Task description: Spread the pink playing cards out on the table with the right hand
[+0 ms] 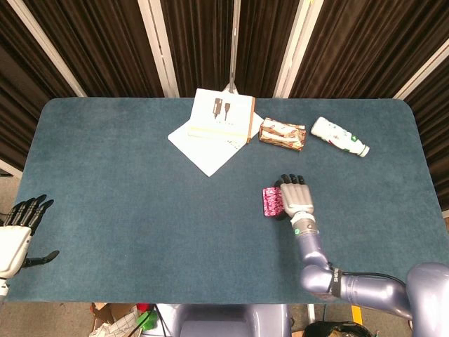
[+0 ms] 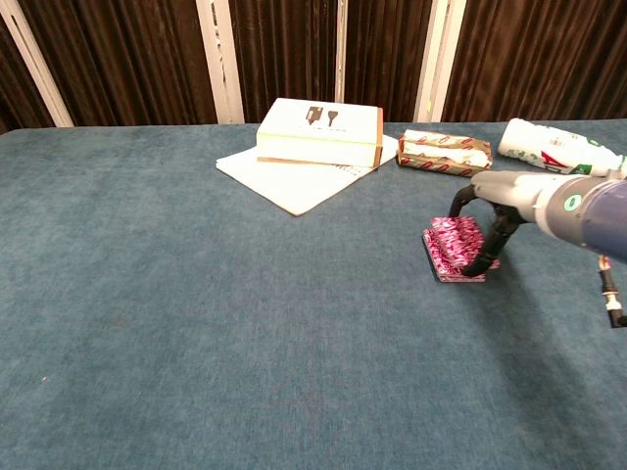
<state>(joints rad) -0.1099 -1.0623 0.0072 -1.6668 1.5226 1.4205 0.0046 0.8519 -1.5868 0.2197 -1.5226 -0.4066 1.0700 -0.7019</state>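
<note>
Cards: the pink playing cards lie in a small pile, its top part raised off the rest, on the blue surface, a little toward the robot from the snack pack.
Right hand: the right hand is over the pile's right side. Dark fingers curve down onto the pile and touch it. It grips the top part of the pile and lifts it.
Left hand: the left hand is far from the cards, at the surface's left edge, fingers apart, holding nothing.
Other things: a white box on paper and a white bottle lie past the cards, near the snack pack.
How far: I think it has only just begun. The pile is being split, but no cards are fanned out yet. The sliding is still to do.
</note>
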